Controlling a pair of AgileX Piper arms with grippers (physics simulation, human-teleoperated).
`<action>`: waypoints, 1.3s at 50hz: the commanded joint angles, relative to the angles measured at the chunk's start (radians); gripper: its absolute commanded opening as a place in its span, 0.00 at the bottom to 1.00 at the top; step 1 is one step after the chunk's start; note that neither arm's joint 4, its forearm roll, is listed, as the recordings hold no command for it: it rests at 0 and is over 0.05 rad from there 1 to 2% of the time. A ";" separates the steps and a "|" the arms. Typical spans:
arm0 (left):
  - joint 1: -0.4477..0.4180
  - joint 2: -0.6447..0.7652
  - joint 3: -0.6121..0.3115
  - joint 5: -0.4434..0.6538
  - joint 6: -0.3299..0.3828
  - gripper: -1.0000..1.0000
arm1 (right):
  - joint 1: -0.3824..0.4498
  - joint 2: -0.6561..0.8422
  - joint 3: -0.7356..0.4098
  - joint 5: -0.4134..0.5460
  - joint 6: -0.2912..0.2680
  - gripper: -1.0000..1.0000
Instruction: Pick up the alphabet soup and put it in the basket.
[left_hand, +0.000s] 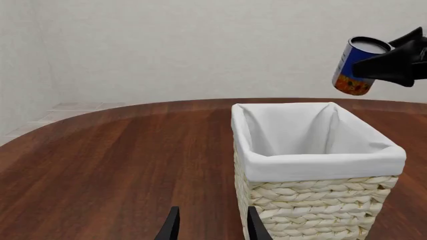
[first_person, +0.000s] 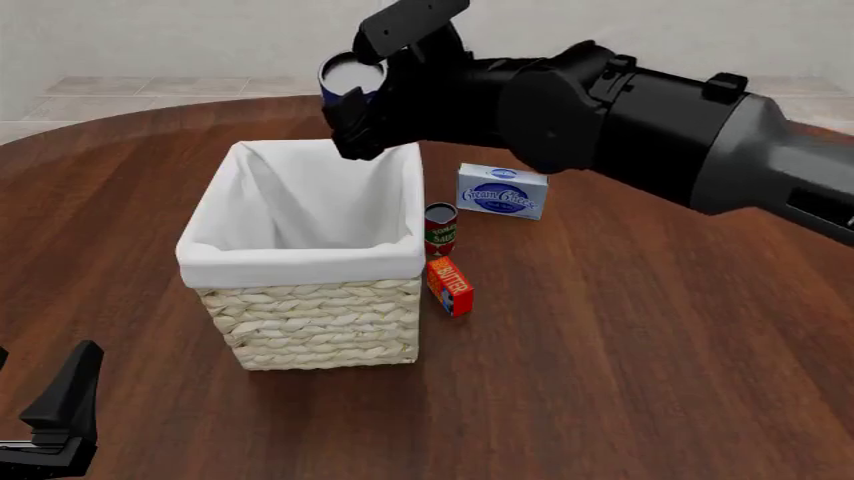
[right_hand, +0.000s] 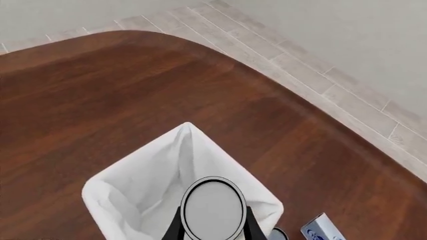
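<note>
Gripping the alphabet soup (left_hand: 357, 67) above the basket (first_person: 287, 262), right end effector (right_hand: 213, 220); left (left_hand: 212, 225) seemingly released.

The basket (first_person: 300, 270) mouth lies open and unblocked beneath the alphabet soup (first_person: 350, 75). Just beside its right wall, passage is narrowed by a red-and-green can (first_person: 441, 230) and an orange box (first_person: 451, 286); bare table (first_person: 641, 350) is offered farther right.

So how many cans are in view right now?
2. The alphabet soup is held by the right gripper above the basket; a red-and-green can stands on the table beside the basket. Others may be hidden.
</note>
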 joint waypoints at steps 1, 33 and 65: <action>0.000 0.000 0.000 0.000 0.000 1.00 | 0.006 0.021 -0.032 0.000 0.024 0.00; 0.000 0.000 0.000 0.000 0.000 1.00 | -0.012 0.144 -0.085 -0.004 0.046 0.00; 0.000 0.000 0.000 0.000 0.000 1.00 | 0.005 0.192 -0.099 -0.005 0.047 0.00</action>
